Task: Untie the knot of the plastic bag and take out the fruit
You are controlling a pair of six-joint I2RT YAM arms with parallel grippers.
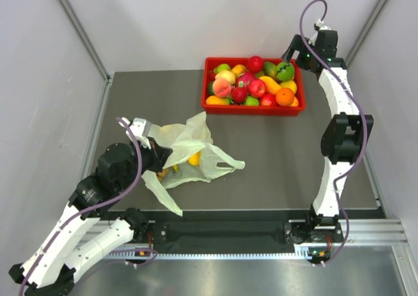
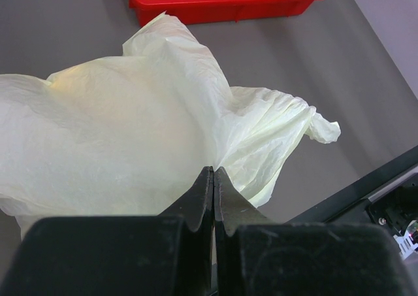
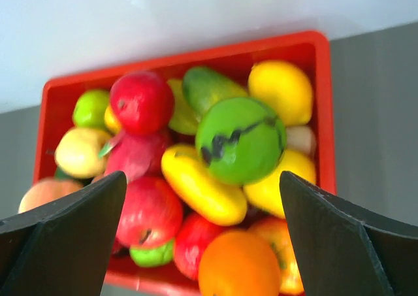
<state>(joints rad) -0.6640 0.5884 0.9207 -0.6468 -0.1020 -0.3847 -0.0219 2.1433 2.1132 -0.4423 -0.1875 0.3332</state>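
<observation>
The pale green plastic bag (image 1: 189, 149) lies crumpled on the grey table with its mouth open and its handle tails spread; no knot shows. A yellow fruit (image 1: 194, 158) and small tan pieces (image 1: 164, 173) sit inside it. My left gripper (image 1: 159, 159) is shut on the bag's left edge; in the left wrist view the jaws (image 2: 213, 173) meet against the film (image 2: 130, 126). My right gripper (image 1: 292, 53) is open and empty above the red tray's right end. The round green dark-marked fruit (image 3: 240, 139) lies in the tray below and beyond its fingers (image 3: 202, 178).
The red tray (image 1: 251, 110) at the back holds apples, a peach, an orange (image 3: 238, 266), lemons and other fruit. Its front wall shows in the left wrist view (image 2: 215, 8). White walls enclose the table. A black rail runs along the near edge (image 1: 228, 230).
</observation>
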